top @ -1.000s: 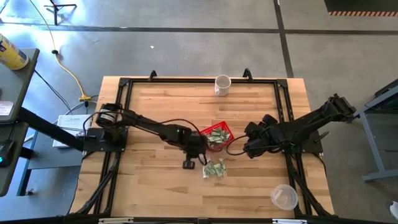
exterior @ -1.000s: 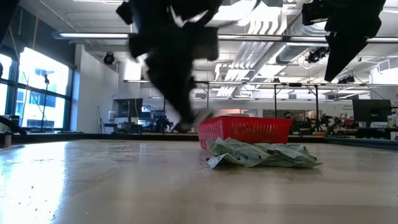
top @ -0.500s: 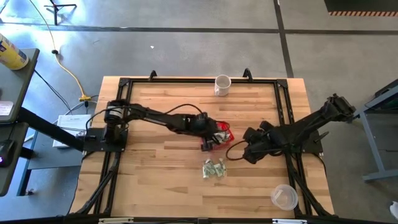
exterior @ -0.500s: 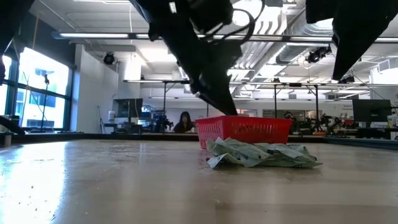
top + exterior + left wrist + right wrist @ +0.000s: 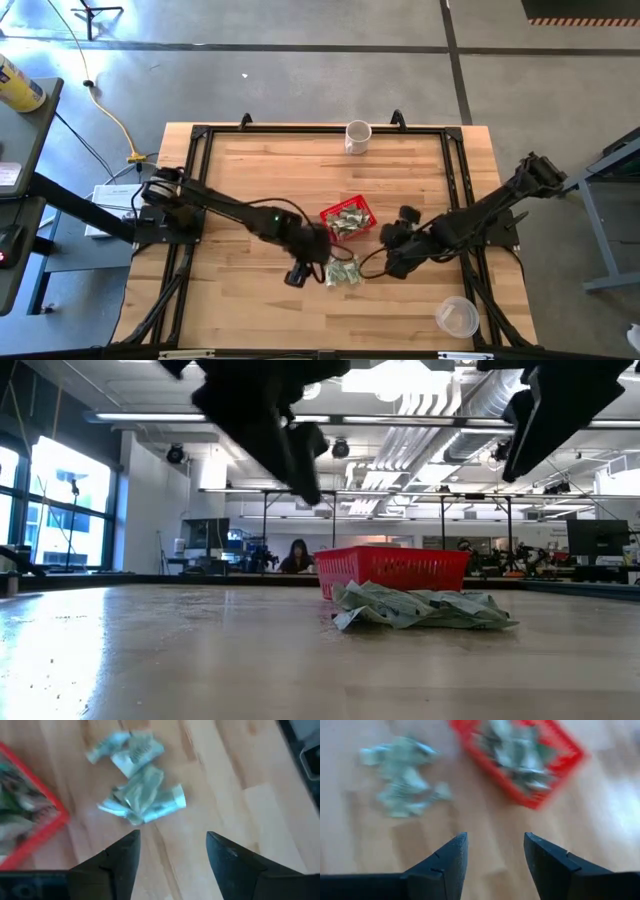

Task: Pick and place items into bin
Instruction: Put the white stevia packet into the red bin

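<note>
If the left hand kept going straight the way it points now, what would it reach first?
Most likely the loose pile of crumpled paper pieces on the table: the left hand, open and empty, points at it in its wrist view. The red basket sits off to one side of that line. Depth is uncertain.

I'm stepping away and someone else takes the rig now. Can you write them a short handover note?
Left gripper: open, empty, above the table beside the loose pile of paper pieces.
Right gripper: open, empty, on the pile's other side.
Red basket: mid-table, already holding several pieces.
Done: part of the paper is binned.
Left: the pile on the wood in front of the basket.
</note>
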Action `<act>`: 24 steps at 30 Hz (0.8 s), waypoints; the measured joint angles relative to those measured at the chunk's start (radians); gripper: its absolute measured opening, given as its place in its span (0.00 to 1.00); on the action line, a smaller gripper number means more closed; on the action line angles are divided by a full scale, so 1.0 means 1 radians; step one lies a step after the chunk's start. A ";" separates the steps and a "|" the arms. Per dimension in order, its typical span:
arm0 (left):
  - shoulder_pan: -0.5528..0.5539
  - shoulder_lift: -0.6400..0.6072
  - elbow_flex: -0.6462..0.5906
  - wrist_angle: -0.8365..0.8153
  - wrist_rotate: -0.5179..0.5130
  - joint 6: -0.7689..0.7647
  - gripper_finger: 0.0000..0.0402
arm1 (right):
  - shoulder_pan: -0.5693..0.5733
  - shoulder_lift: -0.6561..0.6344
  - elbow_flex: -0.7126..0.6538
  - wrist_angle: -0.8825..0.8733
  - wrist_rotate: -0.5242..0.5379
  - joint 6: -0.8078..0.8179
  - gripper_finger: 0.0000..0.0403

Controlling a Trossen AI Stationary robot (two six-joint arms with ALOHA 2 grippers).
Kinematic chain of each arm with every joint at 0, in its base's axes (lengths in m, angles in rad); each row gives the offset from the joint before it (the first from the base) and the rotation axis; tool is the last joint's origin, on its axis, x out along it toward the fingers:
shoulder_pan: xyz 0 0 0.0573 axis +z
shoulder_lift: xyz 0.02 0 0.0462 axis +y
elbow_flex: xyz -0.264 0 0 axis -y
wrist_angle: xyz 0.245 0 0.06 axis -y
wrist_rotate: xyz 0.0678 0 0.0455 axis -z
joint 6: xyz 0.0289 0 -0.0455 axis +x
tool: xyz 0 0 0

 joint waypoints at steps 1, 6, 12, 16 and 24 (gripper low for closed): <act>-0.010 0.004 -0.011 -0.009 0.001 -0.002 0.63 | 0.000 0.012 0.000 0.047 -0.034 -0.009 0.46; -0.057 0.000 -0.057 -0.042 -0.004 -0.226 0.54 | 0.002 0.124 0.000 0.231 -0.180 0.099 0.47; -0.162 -0.058 -0.084 -0.094 -0.123 -0.360 0.45 | 0.028 0.264 0.000 0.351 -0.128 0.294 0.47; -0.214 -0.078 -0.084 -0.143 -0.244 -0.428 0.40 | 0.042 0.323 0.000 0.368 -0.048 0.380 0.48; -0.274 -0.080 -0.092 -0.203 -0.291 -0.554 0.35 | -0.004 0.429 0.000 0.435 -0.024 0.441 0.46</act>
